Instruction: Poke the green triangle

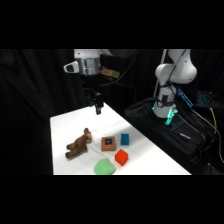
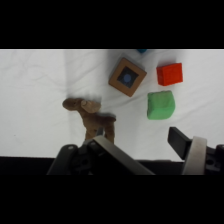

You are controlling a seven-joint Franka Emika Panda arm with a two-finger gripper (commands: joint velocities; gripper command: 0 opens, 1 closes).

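Note:
The green triangle (image 1: 104,167) is a small light-green flat block with rounded corners, lying near the table's front edge. In the wrist view the green triangle (image 2: 160,105) sits just beyond the right finger, below a red cube (image 2: 170,74). My gripper (image 1: 97,109) hangs over the far part of the table, well above and behind the block, touching nothing. In the wrist view the gripper (image 2: 142,142) is open, with only bare table between its fingers.
A brown toy animal (image 1: 79,145) lies left of the blocks. A brown square block with a blue centre (image 1: 108,144), a teal-blue cube (image 1: 124,139) and the red cube (image 1: 121,157) stand close behind the green one. A black-draped stand with a second robot arm is beside the table at right.

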